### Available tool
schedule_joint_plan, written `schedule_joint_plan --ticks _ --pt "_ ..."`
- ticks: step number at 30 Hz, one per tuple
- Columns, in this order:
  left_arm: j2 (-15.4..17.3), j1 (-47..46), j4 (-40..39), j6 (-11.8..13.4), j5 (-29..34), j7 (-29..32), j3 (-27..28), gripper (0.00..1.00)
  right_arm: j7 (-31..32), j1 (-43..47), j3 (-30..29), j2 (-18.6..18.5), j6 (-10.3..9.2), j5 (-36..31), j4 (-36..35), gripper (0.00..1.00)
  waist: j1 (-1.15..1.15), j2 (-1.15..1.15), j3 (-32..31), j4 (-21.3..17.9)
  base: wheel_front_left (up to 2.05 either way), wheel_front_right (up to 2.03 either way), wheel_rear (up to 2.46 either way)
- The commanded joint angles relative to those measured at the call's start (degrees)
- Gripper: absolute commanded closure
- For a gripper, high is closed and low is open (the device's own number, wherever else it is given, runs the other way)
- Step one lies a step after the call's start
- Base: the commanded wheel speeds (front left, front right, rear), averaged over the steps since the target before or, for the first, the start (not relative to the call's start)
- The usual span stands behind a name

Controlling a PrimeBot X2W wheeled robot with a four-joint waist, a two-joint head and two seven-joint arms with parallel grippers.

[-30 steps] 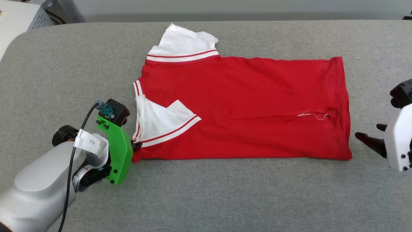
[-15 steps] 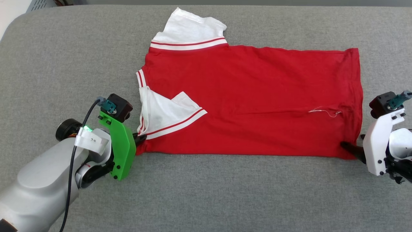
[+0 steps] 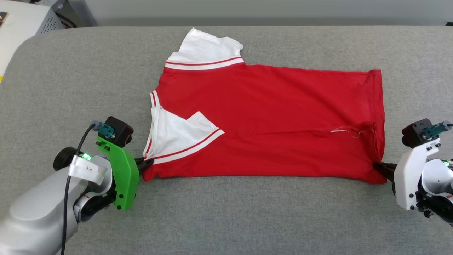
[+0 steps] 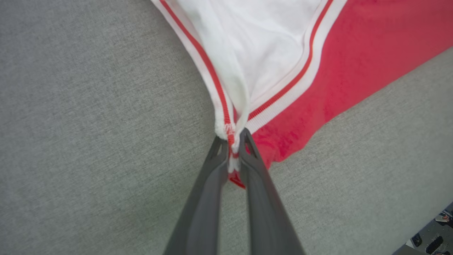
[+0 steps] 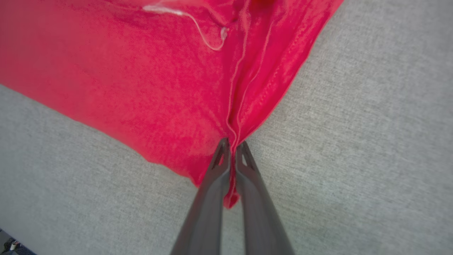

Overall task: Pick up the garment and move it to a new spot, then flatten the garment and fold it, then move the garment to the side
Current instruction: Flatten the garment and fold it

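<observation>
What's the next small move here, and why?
Probably pull both near corners together toward the near edge: left fingers and right fingers are shut on the shirt at its near corners, and it lies flat, near sleeve folded in.

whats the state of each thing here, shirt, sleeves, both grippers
shirt, spread flat on the table, both near corners pinched
near sleeve, folded in over the red body
far sleeve, sticking out flat
left gripper, jaws shut on the shirt's collar-end corner
right gripper, jaws shut on the shirt's hem corner
</observation>
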Motion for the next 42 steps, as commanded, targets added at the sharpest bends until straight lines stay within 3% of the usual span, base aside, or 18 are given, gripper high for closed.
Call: schedule_joint_plan --ticks 1,8,20,26,33,34,42 --pt "0.81 1.06 -0.74 -0.10 -1.15 -0.44 0.42 1.00 -0.92 1.52 0.03 -0.84 0.02 0.54 -0.97 1.00 0.00 0.00 -2.19 -0.38 0.00 0.00 0.00" --pt "4.39 4.36 -6.38 1.43 -3.30 0.23 0.64 1.00 -2.85 5.78 -2.17 -4.51 0.02 1.92 -7.41 1.00 0.00 0.00 -5.26 -0.52 0.00 0.00 0.00" --pt "10.49 13.15 -19.81 8.33 -5.95 0.08 -0.50 1.00 -0.25 19.15 -11.39 -7.83 0.02 2.45 -14.88 1.00 0.00 0.00 -6.20 -1.10 0.00 0.00 0.00" --pt "9.86 15.12 -20.19 10.18 -6.83 -1.17 -0.53 1.00 1.44 21.92 -15.32 -4.83 0.02 0.66 -14.80 1.00 0.00 0.00 -3.98 -1.61 0.00 0.00 0.00" --pt "6.62 15.43 -13.35 9.38 -7.31 -1.87 -1.06 1.00 1.86 21.88 -16.49 1.03 0.02 -2.83 -7.58 1.00 0.00 0.00 -2.31 -1.39 0.00 0.00 0.00" --pt "6.09 15.40 -12.31 9.54 -6.65 -3.09 -0.93 0.00 0.95 22.05 -16.53 2.03 0.02 -3.35 -6.93 0.00 0.00 0.00 -2.92 -1.35 0.00 0.00 0.00" --pt "8.89 14.97 -15.32 11.29 -4.32 -7.91 1.20 0.00 -9.77 23.09 -21.96 4.23 0.02 -9.65 -10.08 0.00 0.00 0.00 -6.69 -1.28 0.00 0.00 0.00"
